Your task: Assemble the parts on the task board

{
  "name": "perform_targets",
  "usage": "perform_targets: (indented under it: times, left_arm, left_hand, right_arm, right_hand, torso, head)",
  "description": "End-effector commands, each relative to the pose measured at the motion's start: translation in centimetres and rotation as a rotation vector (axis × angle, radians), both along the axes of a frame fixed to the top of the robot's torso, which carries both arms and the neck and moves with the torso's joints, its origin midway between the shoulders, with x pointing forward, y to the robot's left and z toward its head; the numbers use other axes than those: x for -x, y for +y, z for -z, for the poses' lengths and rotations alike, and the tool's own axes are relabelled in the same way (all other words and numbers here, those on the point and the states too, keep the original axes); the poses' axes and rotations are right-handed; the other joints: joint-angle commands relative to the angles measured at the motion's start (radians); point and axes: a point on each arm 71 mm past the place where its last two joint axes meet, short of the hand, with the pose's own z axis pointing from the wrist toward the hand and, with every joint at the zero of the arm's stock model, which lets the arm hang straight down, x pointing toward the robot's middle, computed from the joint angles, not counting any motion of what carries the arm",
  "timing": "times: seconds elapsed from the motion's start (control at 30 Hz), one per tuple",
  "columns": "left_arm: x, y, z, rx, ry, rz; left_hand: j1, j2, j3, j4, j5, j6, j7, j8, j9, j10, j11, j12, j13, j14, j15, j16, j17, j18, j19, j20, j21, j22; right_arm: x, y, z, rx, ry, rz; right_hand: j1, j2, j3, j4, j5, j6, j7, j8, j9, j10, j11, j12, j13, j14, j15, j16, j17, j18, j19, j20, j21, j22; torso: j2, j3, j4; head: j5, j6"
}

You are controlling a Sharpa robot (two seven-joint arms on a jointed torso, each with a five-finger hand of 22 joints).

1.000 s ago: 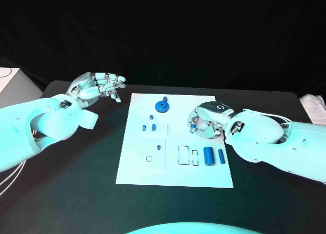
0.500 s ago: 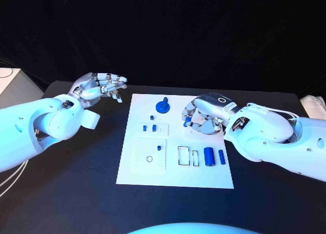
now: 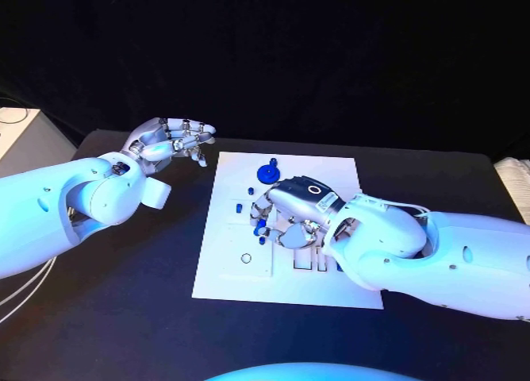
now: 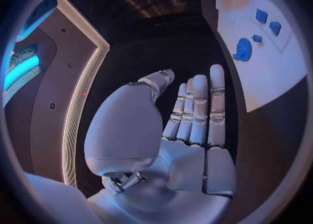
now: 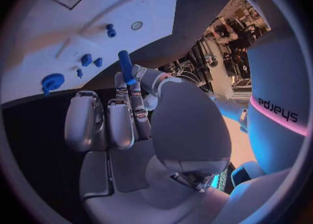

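My right hand [image 3: 290, 213] sits over the middle of the task board [image 3: 334, 171], pinching one blue peg [image 5: 125, 66] between thumb and fingertips [image 5: 135, 72]; in the right wrist view the peg stands up past those fingertips, clear of the board. Beyond the peg I count one small blue stud [image 5: 110, 30] and one ring-shaped mark [image 5: 136, 25] on the white plate. Further along the board from the hand sit two small blue square blocks [image 5: 86, 59], one tiny blue piece [image 5: 80, 72] next to them, and one blue round knob [image 5: 52, 82] at the far end. In the head view the same knob [image 3: 266, 172] lies just past the hand's knuckles, and a black ring outline [image 3: 244, 258] is on the board below and left of my right fingertips. My left hand [image 3: 169, 140] hovers off the board's far corner, well apart from the right, fingers loosely curled and holding nothing; its fingers [image 4: 195, 110] lie side by side in the left wrist view.
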Motion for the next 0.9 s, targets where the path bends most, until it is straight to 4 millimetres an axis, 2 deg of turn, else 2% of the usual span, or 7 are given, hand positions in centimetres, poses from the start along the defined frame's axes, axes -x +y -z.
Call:
perform_targets:
  times: [0.03, 0.13, 0.37, 0.53, 0.7, 0.9]
  left_arm:
    - [0.0, -0.4, 0.0, 0.017, -0.001, 0.023]
    - [0.0, -0.6, 0.0, 0.019, 0.001, 0.027]
    - [0.0, -1.0, 0.0, 0.022, 0.003, 0.034]
    - [0.0, -1.0, 0.0, 0.022, 0.003, 0.036]
    - [0.0, -1.0, 0.0, 0.022, 0.004, 0.036]
    - [0.0, -1.0, 0.0, 0.022, 0.005, 0.037]
  left_hand:
    - [0.006, 0.003, 0.000, 0.004, 0.003, -0.006, 0.002, 0.007, 0.001, -0.002, 0.004, -0.004, -0.001, -0.005, 0.001, 0.006, 0.001, 0.014, 0.001, 0.001, -0.007, -0.001]
    - [0.002, 0.001, -0.004, 0.008, 0.001, -0.007, 0.003, 0.007, 0.000, -0.002, 0.005, -0.004, -0.002, -0.006, 0.002, 0.006, 0.002, 0.014, 0.001, 0.002, -0.008, -0.002]
    - [0.000, 0.001, -0.005, 0.010, 0.001, -0.007, 0.003, 0.008, 0.000, -0.002, 0.005, -0.004, -0.002, -0.006, 0.002, 0.006, 0.002, 0.014, 0.001, 0.002, -0.008, -0.002]
    - [0.000, 0.001, -0.005, 0.010, 0.001, -0.007, 0.003, 0.008, 0.000, -0.002, 0.005, -0.004, -0.002, -0.006, 0.002, 0.006, 0.002, 0.014, 0.001, 0.002, -0.008, -0.002]
    - [0.000, 0.001, -0.005, 0.010, 0.001, -0.007, 0.003, 0.008, 0.000, -0.002, 0.005, -0.004, -0.002, -0.006, 0.002, 0.006, 0.002, 0.014, 0.001, 0.002, -0.008, -0.002]
    - [0.000, 0.001, -0.005, 0.010, 0.001, -0.007, 0.003, 0.008, 0.000, -0.002, 0.005, -0.004, -0.002, -0.006, 0.002, 0.006, 0.002, 0.014, 0.001, 0.002, -0.008, -0.002]
  right_arm:
    - [0.5, 0.9, 1.0, -0.019, 0.004, -0.034]
    - [0.9, 1.6, 1.8, -0.024, 0.018, -0.047]
    - [1.3, 2.5, 3.7, -0.022, 0.044, -0.061]
    - [1.2, 2.6, 4.5, -0.011, 0.054, -0.055]
    - [1.3, 2.6, 5.0, -0.003, 0.055, -0.054]
    - [1.2, 2.6, 5.3, 0.006, 0.049, -0.047]
  right_hand:
    - [0.030, 0.021, 0.014, -0.021, 0.008, 0.001, 0.003, 0.006, 0.001, 0.066, -0.058, -0.001, 0.040, 0.030, -0.007, 0.005, -0.003, -0.006, 0.001, -0.009, -0.001, -0.002]
    - [0.030, 0.021, 0.014, -0.021, 0.008, 0.001, 0.003, 0.006, 0.001, 0.066, -0.058, -0.001, 0.040, 0.030, -0.007, 0.005, -0.003, -0.006, 0.001, -0.009, -0.001, -0.002]
    - [0.030, 0.021, 0.016, -0.023, 0.009, 0.000, 0.003, 0.006, 0.002, 0.065, -0.058, -0.002, 0.041, 0.030, -0.007, 0.005, -0.003, -0.006, 0.001, -0.009, -0.001, -0.002]
    - [0.030, 0.021, 0.016, -0.024, 0.010, 0.000, 0.004, 0.006, 0.002, 0.065, -0.058, -0.003, 0.041, 0.030, -0.007, 0.006, -0.001, -0.006, 0.002, -0.009, 0.000, -0.001]
    - [0.030, 0.021, 0.017, -0.024, 0.010, 0.000, 0.004, 0.006, 0.002, 0.065, -0.058, -0.003, 0.041, 0.031, -0.007, 0.007, 0.000, -0.006, 0.002, -0.009, 0.001, -0.001]
    - [0.030, 0.021, 0.017, -0.024, 0.010, 0.000, 0.004, 0.006, 0.002, 0.065, -0.058, -0.003, 0.041, 0.031, -0.007, 0.007, 0.000, -0.006, 0.002, -0.009, 0.001, -0.001]
  torso:
    - [0.001, -0.0008, 0.0036]
    - [0.002, 0.0008, 0.0004]
    - [0.003, 0.0017, 0.0000]
    - [0.003, 0.0010, 0.0001]
    - [0.003, 0.0024, 0.0000]
    - [0.002, 0.0015, -0.0004]
  head:
    - [0.006, 0.002]
    - [0.013, 0.000]
    - [0.029, -0.004]
    - [0.030, -0.009]
    - [0.031, -0.012]
    - [0.032, -0.015]
